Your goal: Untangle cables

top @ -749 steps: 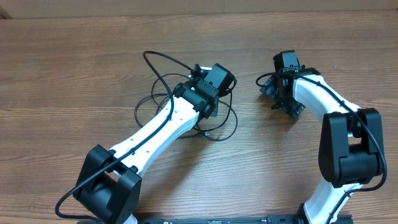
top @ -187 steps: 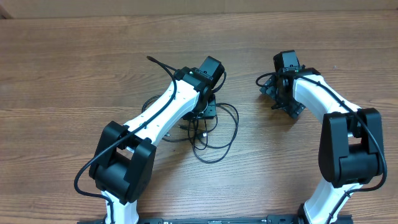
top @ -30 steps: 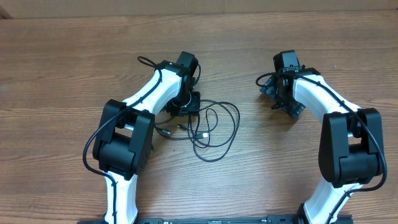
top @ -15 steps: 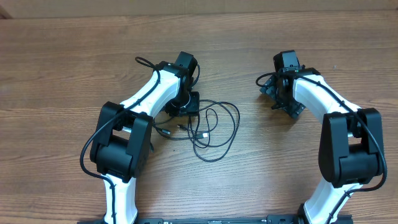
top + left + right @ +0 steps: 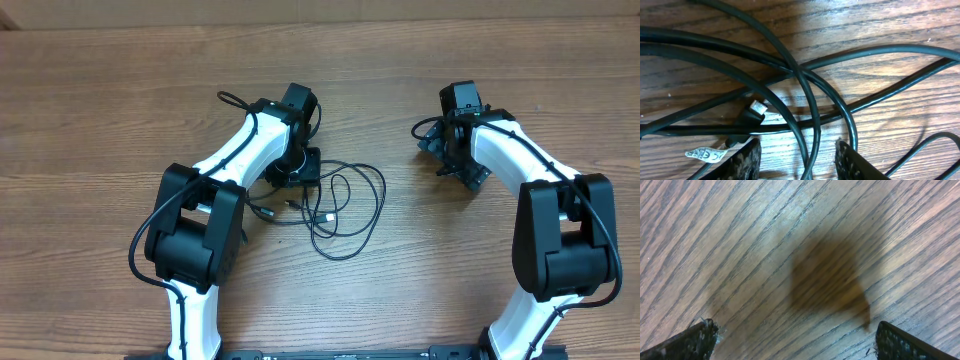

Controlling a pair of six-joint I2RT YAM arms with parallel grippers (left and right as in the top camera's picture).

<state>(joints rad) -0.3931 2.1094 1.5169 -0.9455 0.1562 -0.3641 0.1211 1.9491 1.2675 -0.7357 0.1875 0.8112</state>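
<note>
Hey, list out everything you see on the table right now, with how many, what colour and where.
cables: tangled strands, exact count unclear, black, on the table left of centre under the left tool
plugs: at least three, black with metal tips, lying among the strands
label: one, white, beside one plug
table: one, brown wood grain, under everything
left arm: one, white and black, reaching over the tangle
right arm: one, white and black, right side
left tool: open, a strand between its fingers
right tool: open, over bare wood
</note>
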